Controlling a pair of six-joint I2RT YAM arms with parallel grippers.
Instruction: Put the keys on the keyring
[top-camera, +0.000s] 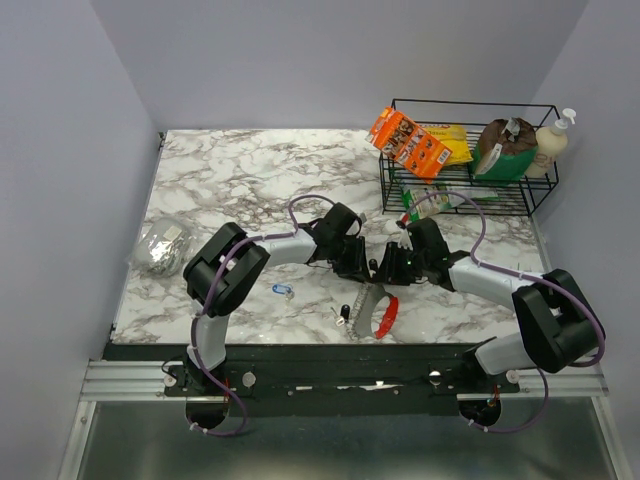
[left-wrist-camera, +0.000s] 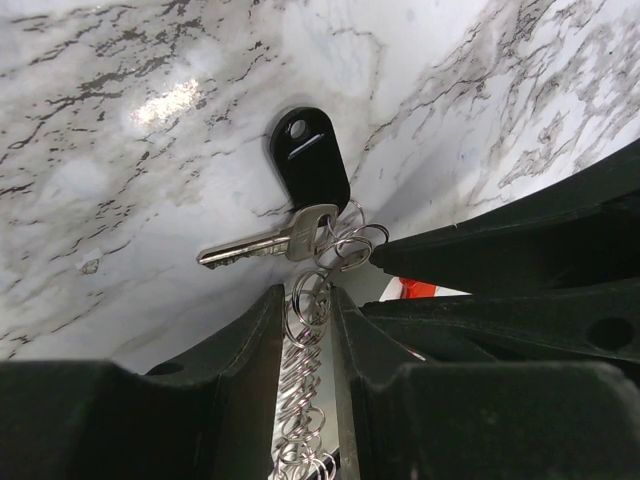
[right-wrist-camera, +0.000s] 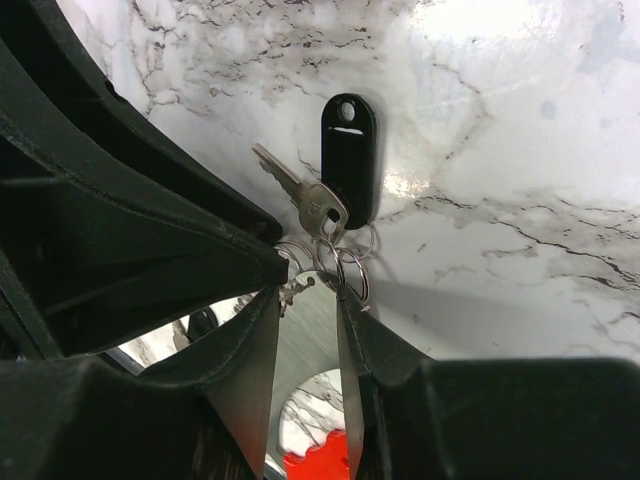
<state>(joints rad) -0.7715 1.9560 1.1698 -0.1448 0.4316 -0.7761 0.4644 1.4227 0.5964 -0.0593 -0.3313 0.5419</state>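
Observation:
The keyring (top-camera: 362, 308), a chain of silver rings with a red curved piece (top-camera: 387, 313), lies at the table's front edge, its far end between both grippers. My left gripper (top-camera: 355, 262) is part open around the chain (left-wrist-camera: 303, 340). My right gripper (top-camera: 385, 268) holds the end of the grey plate between its fingertips. A silver key (left-wrist-camera: 262, 245) with a black tag (left-wrist-camera: 308, 160) lies at the end rings; both also show in the right wrist view, the key (right-wrist-camera: 300, 190) and the tag (right-wrist-camera: 349, 160). The blue-headed key (top-camera: 282, 290) lies loose on the marble, left of the chain.
A small dark object (top-camera: 344, 312) lies beside the chain's lower end. A crumpled foil lump (top-camera: 160, 245) sits at the left edge. A black wire basket (top-camera: 545, 195) with packets and a bottle stands at the back right.

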